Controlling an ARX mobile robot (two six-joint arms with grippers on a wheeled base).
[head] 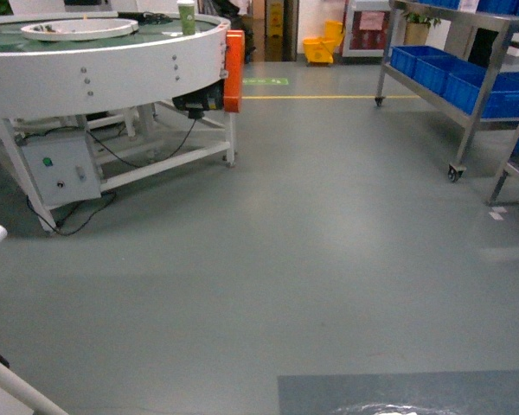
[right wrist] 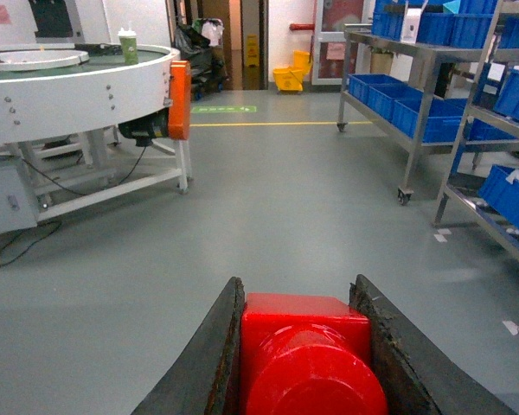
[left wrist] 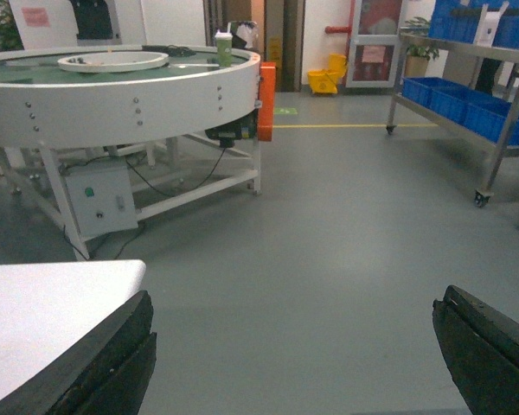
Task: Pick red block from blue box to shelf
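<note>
- Head view, far left: round white conveyor counter with a green cup on top, orange guard on its right edge, grey control box underneath.
- Middle: bare grey floor; yellow mop bucket far back by the doorway.
- Far right: steel shelf on wheels carrying dark blue crates; well apart from the robot.
- Neither arm shows in the head view. The blue box isn't in any view.
- Left wrist view: left tool has its jaws wide apart with nothing between them; a white counter corner sits near left below it.
- Right wrist view: right tool is clamped on the red block, stud facing the camera, both fingers touching its sides. Same shelf visible far right.
- Progress, as I judge it: pick looks done, block out of the box and held. Left to do: drive over to the shelf at right, reach the right arm in over a tier, release the block.
</note>
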